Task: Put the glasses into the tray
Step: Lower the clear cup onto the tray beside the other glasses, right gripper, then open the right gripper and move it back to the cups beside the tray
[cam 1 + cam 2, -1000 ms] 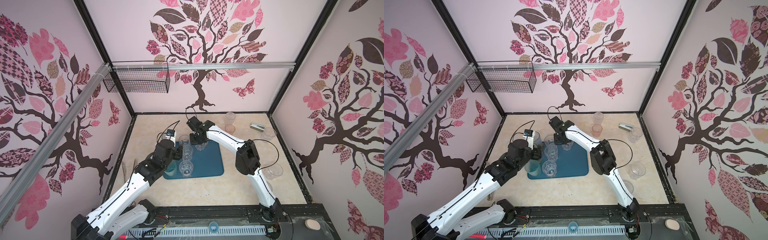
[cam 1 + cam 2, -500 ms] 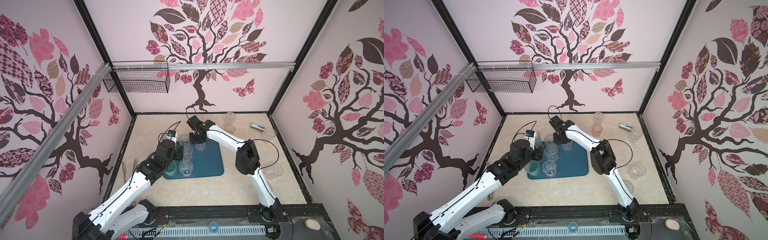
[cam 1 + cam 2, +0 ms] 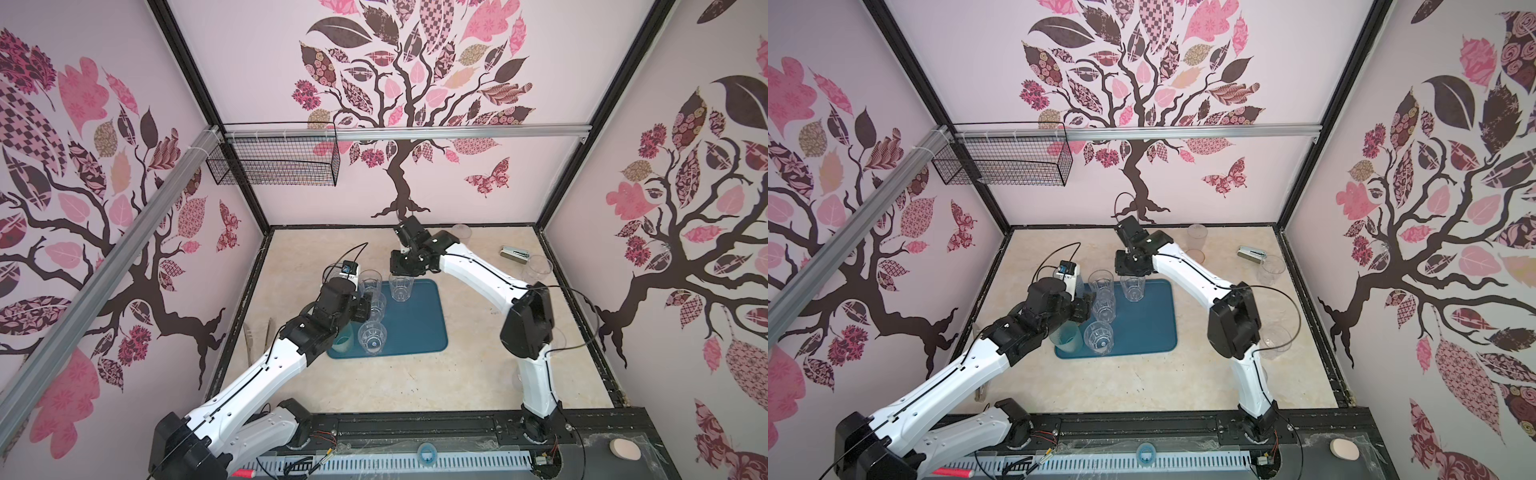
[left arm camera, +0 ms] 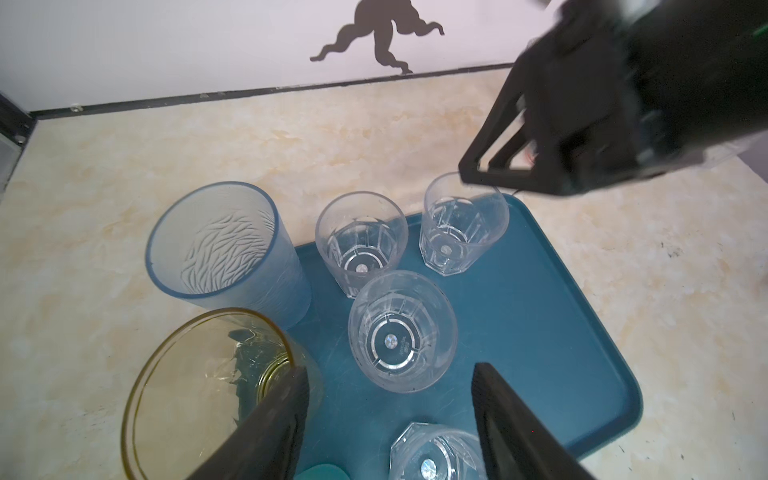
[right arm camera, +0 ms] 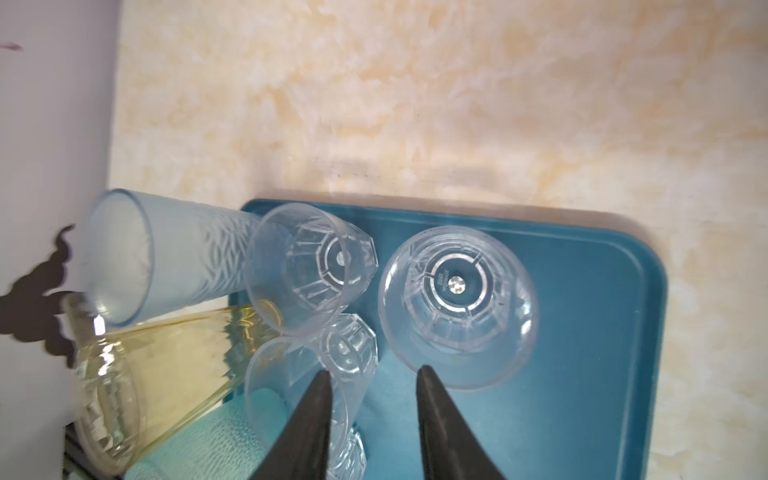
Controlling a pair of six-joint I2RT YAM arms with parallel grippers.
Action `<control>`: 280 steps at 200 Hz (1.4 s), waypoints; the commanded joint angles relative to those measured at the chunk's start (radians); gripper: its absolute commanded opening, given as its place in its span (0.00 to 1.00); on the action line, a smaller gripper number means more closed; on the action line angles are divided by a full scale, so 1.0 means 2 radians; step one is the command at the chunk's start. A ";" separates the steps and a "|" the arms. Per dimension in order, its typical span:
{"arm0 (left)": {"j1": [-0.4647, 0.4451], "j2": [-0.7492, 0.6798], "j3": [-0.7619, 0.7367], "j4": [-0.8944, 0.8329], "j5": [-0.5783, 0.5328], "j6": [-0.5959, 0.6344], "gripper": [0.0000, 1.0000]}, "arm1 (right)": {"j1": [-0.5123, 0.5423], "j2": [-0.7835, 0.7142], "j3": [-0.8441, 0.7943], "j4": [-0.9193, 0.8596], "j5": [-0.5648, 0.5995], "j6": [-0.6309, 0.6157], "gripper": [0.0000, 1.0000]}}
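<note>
1. The right gripper [image 5: 372,370] is hovering over the far end of the tray [image 3: 419,328]. Its jaws are standing partly apart with nothing between them. A clear glass [image 5: 457,303] is standing upright on the tray just beyond its fingertips.
2. The left gripper [image 4: 390,368] is hanging partly open over the tray's left side, gripping nothing. One finger is showing against a yellow glass [image 4: 208,395] at the tray's edge; I cannot tell whether it is touching.
3. Step in hand, as I judge it: setting down the clear glass, and this is looking finished.
4. Four clear ones and a teal glass [image 3: 344,343] are sitting in the tray. The other glasses [image 3: 537,268] are waiting on the table [image 3: 415,386], well to the right.
5. Next, the right arm is needing a straight lift clear of the rim, then a reach towards the glasses on the right.
</note>
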 commanded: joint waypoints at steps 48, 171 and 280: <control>-0.052 0.050 0.013 0.045 0.043 0.020 0.66 | -0.089 -0.100 -0.215 0.153 -0.114 0.083 0.62; -0.057 0.039 0.004 0.036 0.007 0.021 0.67 | -0.086 -0.003 -0.201 0.201 -0.208 0.117 0.57; -0.057 0.046 0.009 0.038 0.015 0.022 0.67 | -0.079 0.019 -0.185 0.206 -0.227 0.124 0.56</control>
